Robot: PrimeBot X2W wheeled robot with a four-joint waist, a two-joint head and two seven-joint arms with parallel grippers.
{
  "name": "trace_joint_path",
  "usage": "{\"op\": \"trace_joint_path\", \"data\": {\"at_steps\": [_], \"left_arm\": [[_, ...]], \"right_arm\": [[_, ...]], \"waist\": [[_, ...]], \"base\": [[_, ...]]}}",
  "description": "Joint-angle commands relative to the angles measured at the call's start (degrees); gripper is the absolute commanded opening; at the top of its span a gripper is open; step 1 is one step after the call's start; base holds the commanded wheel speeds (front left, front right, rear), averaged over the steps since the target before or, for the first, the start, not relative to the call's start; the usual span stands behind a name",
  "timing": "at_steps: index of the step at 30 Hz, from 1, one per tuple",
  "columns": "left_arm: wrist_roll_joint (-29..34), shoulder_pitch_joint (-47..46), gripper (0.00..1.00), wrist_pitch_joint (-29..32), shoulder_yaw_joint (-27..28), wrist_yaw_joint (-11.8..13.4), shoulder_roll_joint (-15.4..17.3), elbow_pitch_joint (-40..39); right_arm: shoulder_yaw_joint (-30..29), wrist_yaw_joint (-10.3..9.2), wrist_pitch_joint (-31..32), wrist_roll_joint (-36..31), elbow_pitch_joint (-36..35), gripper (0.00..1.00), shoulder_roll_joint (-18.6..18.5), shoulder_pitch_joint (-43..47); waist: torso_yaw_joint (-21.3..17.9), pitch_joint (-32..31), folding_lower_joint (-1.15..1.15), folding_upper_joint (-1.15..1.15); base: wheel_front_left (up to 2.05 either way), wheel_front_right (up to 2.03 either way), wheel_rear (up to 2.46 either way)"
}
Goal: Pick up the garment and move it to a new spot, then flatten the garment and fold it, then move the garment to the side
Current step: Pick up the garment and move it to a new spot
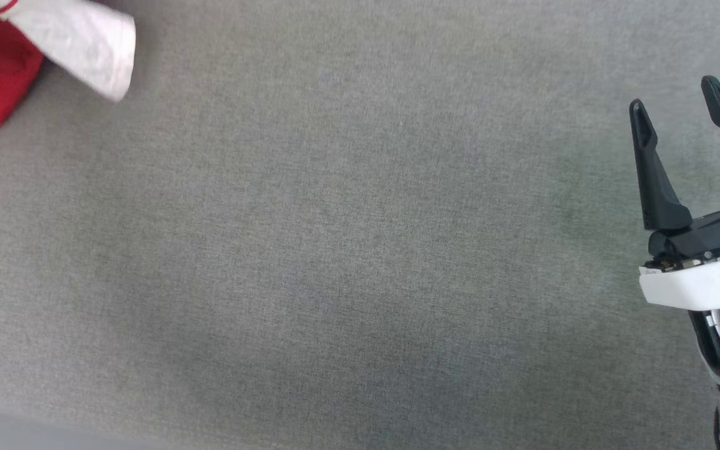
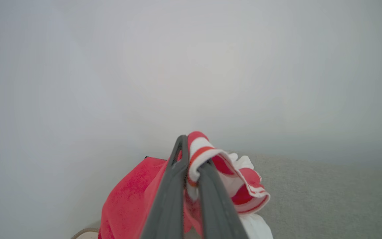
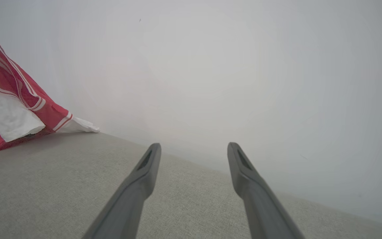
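Left wrist view: my left end effector (image 2: pixel 193 151) pinched the garment (image 2: pixel 128 196), partly raised; right end effector (image 1: pixel 675 92) stood spread, empty. Placing, flattening and folding were not yet done.

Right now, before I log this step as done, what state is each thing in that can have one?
garment, bunched, not flattened or folded; striped edge held up, lower part lying on the grey surface.
left gripper, shut on the garment's striped edge.
right gripper, open, holding nothing, apart from the garment.
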Motion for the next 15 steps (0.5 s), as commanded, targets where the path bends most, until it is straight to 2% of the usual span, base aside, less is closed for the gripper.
{"op": "trace_joint_path", "data": {"at_steps": [1,8,15], "left_arm": [[0.61,-1.13,0.0,0.18,-0.74,-0.64,0.13,-1.09],[1.28,-1.6,0.0,3.24,-3.88,-2.35,0.17,-5.99],[0.01,-0.18,0.0,8.29,-8.21,-3.14,-0.26,-14.7]], "right_arm": [[-0.15,0.0,-0.62,0.09,0.42,1.0,0.55,0.8],[-0.97,0.0,-2.55,0.11,1.9,1.0,2.19,1.27],[-2.55,-0.01,-3.95,0.17,3.13,1.0,3.71,2.65]], "waist": [[-0.26,-1.75,0.0,0.0],[-1.62,-5.19,0.0,0.0],[-3.9,-8.4,0.0,0.0]], "base": [[0.0,0.0,0.0],[0.0,0.0,0.0],[0.0,0.0,0.0]]}}
